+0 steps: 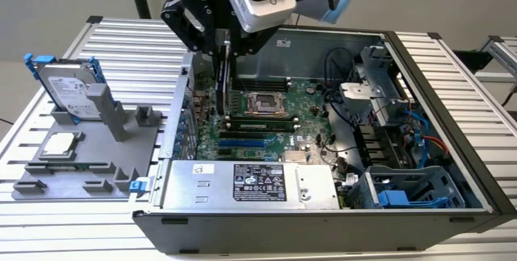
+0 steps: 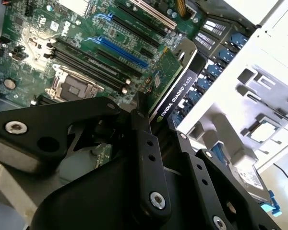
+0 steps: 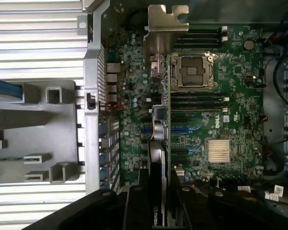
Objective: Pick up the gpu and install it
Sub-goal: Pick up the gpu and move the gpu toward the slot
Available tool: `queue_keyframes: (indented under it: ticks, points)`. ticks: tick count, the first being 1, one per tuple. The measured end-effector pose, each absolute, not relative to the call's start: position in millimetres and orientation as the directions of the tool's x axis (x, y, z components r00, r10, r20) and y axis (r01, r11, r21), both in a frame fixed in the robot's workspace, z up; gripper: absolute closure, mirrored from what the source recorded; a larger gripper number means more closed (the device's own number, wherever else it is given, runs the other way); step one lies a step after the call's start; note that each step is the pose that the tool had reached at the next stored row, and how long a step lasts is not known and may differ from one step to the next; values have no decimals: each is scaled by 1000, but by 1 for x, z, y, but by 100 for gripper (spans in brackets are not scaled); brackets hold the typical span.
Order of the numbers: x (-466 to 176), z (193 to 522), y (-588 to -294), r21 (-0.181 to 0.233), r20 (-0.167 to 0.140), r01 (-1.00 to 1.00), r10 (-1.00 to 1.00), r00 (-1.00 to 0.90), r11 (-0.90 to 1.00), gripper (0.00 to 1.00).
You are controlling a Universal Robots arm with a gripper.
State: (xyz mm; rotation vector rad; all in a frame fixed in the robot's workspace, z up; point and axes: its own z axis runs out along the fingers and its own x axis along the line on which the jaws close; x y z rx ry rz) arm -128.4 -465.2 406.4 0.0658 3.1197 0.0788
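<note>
Gripper: clamped on the gpu, card on edge, hanging below it over the motherboard; seating probably wants the card plumb, its contacts over the blue slot, bracket toward the rear wall, pressure even; computer case, under the gripper: motherboard, power supply, drive cage; grey holder, off beside the gripper toward the exterior view's left: hard drive, processor chip.

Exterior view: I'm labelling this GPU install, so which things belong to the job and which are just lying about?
Job: gpu, gripped in the hand; motherboard; computer case.
Lying about: hard drive, processor chip, grey holder, all beside the case.
</note>
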Motion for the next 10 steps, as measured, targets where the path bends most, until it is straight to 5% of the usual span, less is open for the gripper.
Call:
queue_keyframes:
  ticks: [10]
  points:
    - [-111,406,-465,51,-19,42,43,-999,998,100]
